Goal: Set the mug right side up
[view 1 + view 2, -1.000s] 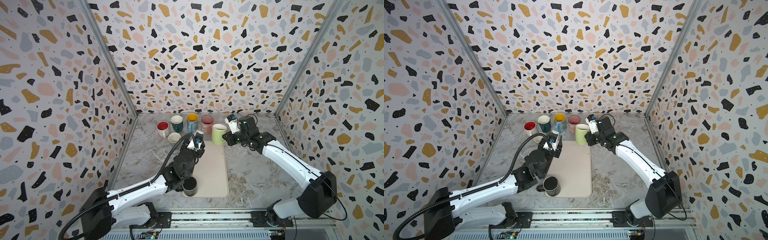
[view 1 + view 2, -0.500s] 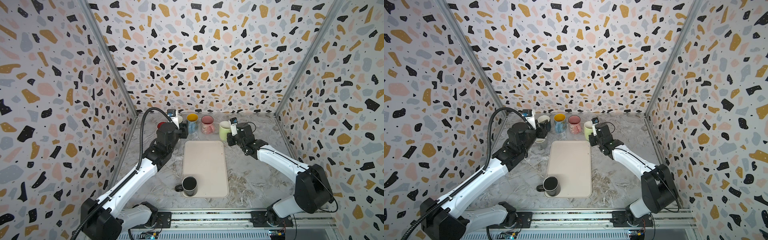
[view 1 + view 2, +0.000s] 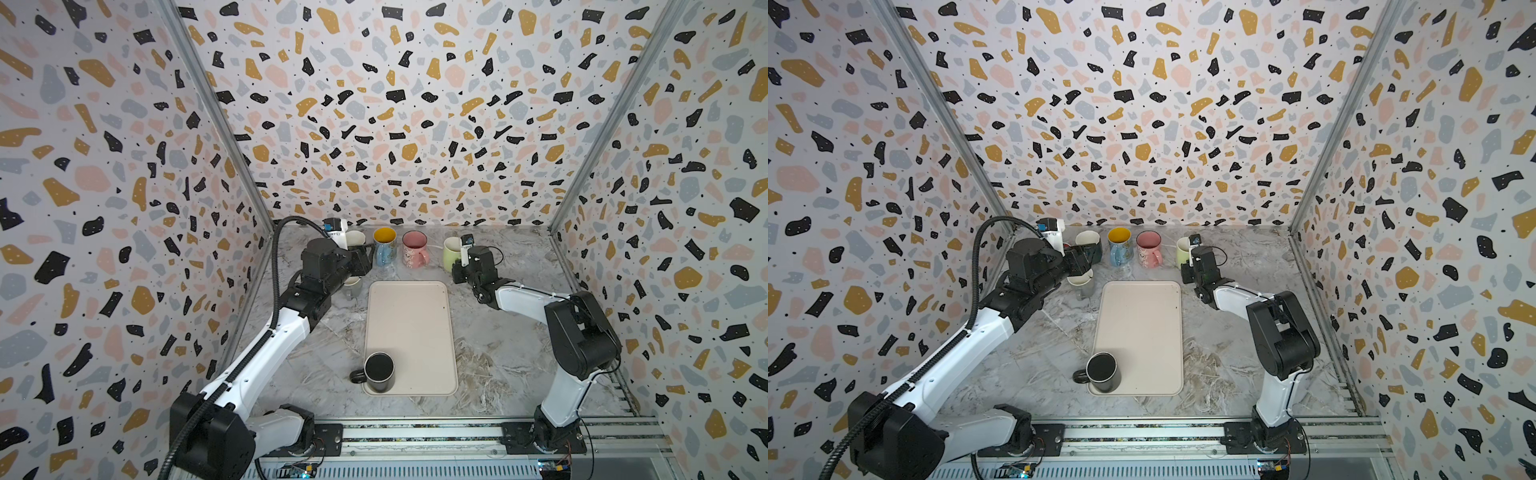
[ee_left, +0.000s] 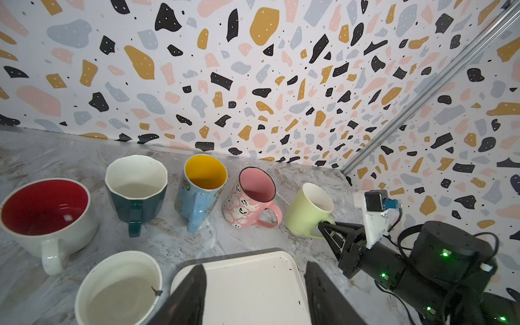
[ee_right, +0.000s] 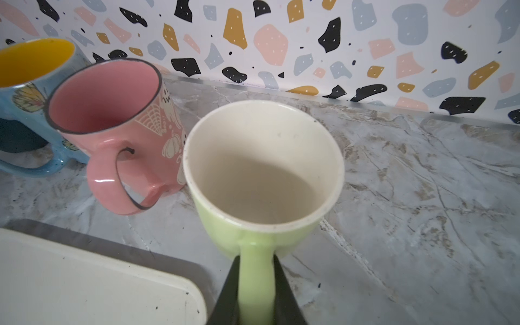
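My right hand (image 5: 255, 281) is clenched on the handle of the light green mug (image 5: 261, 180). This mug is held mouth up just above the bench (image 3: 498, 340), at about 1 o'clock from the cream tray (image 3: 409, 324) in both top views. My left hand (image 4: 254, 271) is released, jaws apart and empty, near a white mug (image 4: 118, 289) at the tray's 11 o'clock. A black mug (image 3: 379, 370) sits upright on the tray's 7 o'clock corner.
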Available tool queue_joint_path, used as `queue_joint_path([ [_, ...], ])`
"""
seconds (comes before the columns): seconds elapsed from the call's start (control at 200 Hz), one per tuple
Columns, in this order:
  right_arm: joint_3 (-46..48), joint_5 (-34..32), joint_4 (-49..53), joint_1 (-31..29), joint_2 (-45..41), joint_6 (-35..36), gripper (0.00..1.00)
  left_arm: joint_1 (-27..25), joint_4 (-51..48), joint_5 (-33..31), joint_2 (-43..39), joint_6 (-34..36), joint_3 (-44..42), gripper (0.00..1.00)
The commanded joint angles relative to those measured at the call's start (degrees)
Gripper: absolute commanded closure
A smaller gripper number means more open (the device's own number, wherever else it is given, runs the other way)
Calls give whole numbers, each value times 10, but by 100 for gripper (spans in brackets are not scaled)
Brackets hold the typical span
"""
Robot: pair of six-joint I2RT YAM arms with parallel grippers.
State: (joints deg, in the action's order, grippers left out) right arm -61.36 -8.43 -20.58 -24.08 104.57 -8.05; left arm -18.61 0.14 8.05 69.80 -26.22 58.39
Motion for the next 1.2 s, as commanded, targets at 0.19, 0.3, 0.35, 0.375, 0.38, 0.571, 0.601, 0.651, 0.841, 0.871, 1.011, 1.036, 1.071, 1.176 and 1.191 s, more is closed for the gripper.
queue_joint_path([
  [0.19, -57, 4, -106, -3, 15, 16, 100, 16, 30, 34, 10, -20, -8, 43],
  [0.3, -57, 6, -116, -8, 24, 28, 100, 18, 33, 35, 12, -22, -9, 43],
  [0.35, -58, 4, -116, -11, 29, 34, 100, 19, 34, 34, 13, -22, -9, 43],
  [0.375, -59, 2, -115, -13, 31, 37, 100, 19, 35, 34, 15, -22, -8, 43],
  [0.38, -60, 2, -115, -13, 32, 37, 100, 19, 34, 34, 15, -22, -8, 43],
  [0.571, -61, -15, -125, -31, 52, 62, 100, 20, 40, 39, 20, -25, -9, 43],
  [0.601, -62, -17, -126, -33, 54, 64, 100, 20, 39, 39, 20, -25, -9, 42],
  [0.651, -62, -19, -129, -36, 58, 66, 100, 21, 40, 39, 19, -26, -9, 42],
  [0.841, -60, -26, -136, -37, 66, 58, 100, 21, 40, 39, 17, -27, -13, 42],
  [0.871, -58, -29, -138, -37, 67, 57, 100, 20, 41, 39, 17, -28, -13, 43],
  [1.011, -54, -38, -143, -37, 73, 53, 100, 21, 43, 39, 16, -29, -16, 42],
  [1.036, -54, -39, -143, -35, 74, 51, 100, 21, 43, 39, 16, -29, -15, 43],
  [1.071, -53, -40, -143, -35, 76, 48, 100, 21, 43, 39, 17, -30, -16, 42],
  [1.176, -51, -39, -145, -32, 80, 38, 100, 21, 43, 38, 16, -30, -16, 42],
  [1.191, -51, -38, -145, -31, 81, 37, 100, 21, 43, 37, 17, -30, -17, 42],
])
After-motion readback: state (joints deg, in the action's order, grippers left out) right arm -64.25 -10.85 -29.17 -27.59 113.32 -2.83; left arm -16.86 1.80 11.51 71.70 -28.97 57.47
